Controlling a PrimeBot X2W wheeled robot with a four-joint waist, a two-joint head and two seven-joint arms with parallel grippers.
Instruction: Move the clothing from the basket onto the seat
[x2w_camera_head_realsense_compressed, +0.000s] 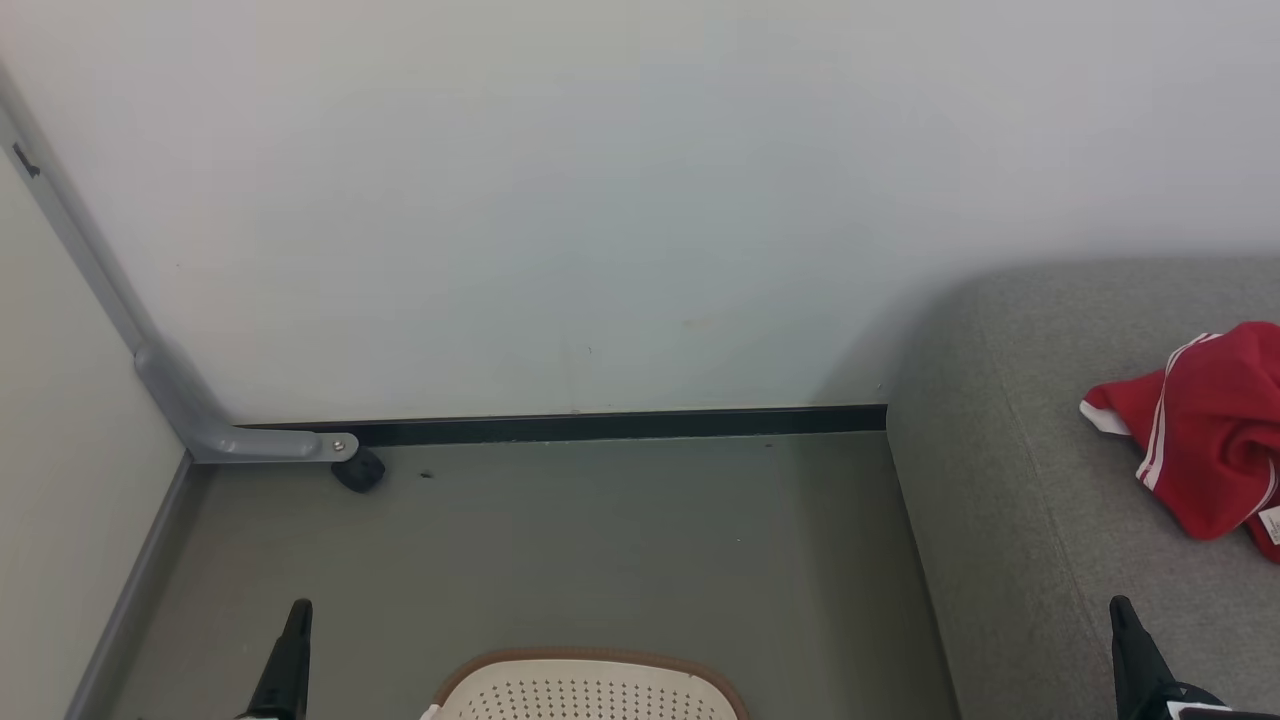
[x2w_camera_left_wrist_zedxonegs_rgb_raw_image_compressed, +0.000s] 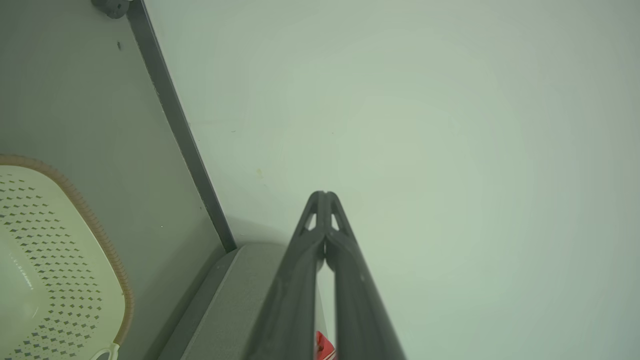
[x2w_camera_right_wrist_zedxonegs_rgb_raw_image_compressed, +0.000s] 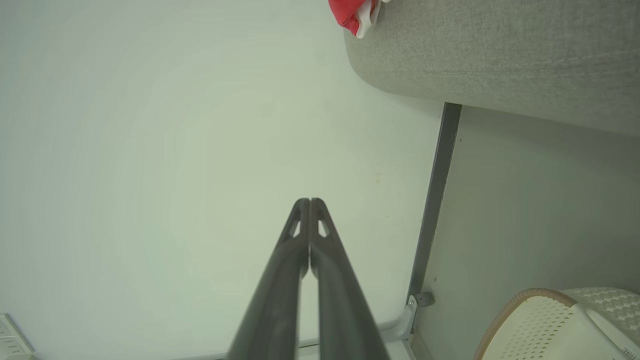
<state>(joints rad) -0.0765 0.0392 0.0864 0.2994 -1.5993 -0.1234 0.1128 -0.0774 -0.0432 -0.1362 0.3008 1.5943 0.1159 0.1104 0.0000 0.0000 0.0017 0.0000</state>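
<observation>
Left gripper (x2w_camera_head_realsense_compressed: 300, 608) and right gripper (x2w_camera_head_realsense_compressed: 1120, 603) poke up at the head view's bottom corners, red clothing (x2w_camera_head_realsense_compressed: 1210, 440) lying on the seat (x2w_camera_head_realsense_compressed: 1000, 520) at right, basket (x2w_camera_head_realsense_compressed: 590, 690) at bottom centre, and both wrist views show fingers (x2w_camera_left_wrist_zedxonegs_rgb_raw_image_compressed: 295, 290) pressed together, holding nothing.

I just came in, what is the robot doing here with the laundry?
A robot is emptying the laundry basket on the floor onto the grey couch seat. One red garment with white stripes lies on the seat. The left gripper and right gripper are shut and hold nothing. The visible part of the basket looks empty.
</observation>
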